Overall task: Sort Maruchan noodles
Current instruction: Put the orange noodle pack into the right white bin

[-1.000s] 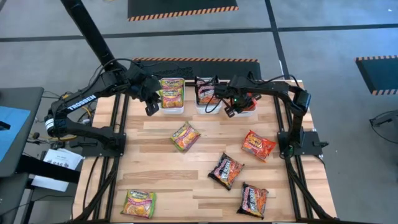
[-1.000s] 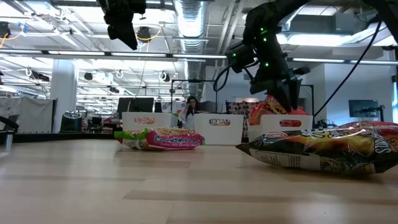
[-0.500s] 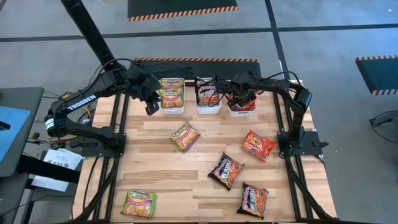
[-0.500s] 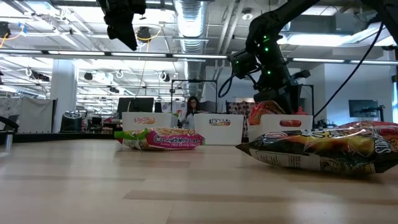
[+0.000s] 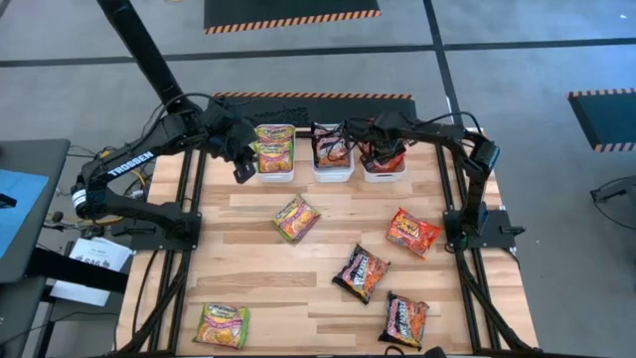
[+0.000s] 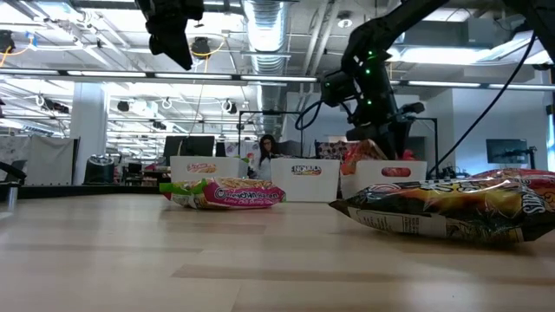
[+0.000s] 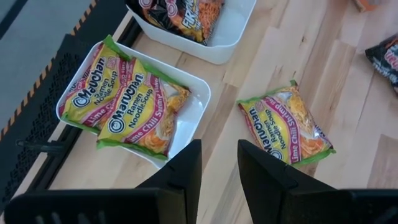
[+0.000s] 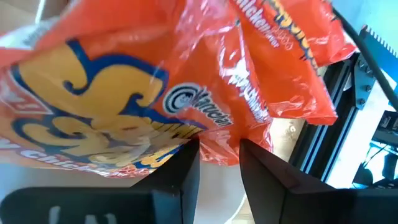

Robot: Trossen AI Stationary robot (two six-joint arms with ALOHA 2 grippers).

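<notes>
The three white bins along the upper middle of the high view seem to sort by colour: the left bin (image 5: 274,154) holds green-yellow packets (image 7: 127,102), the middle bin (image 5: 333,159) dark ones, and the right bin (image 5: 386,164) red-orange ones. The right gripper (image 5: 376,151) is low over that right bin, at centre-right of the low view, and its wrist view is filled by a red-orange packet (image 8: 186,81) pressed close ahead of narrowly parted fingers; whether they pinch it or have let go cannot be told. The left gripper (image 5: 241,169) hangs beside the left bin, fingers slightly apart and empty. Unsorted packets lie well apart on the wooden table (image 5: 248,288): a green one (image 5: 296,218) at centre, another green (image 5: 222,325) at lower left, a red-orange one (image 5: 412,233) at right, two dark ones (image 5: 362,271) (image 5: 404,319) at lower right. Nothing blocks them.
</notes>
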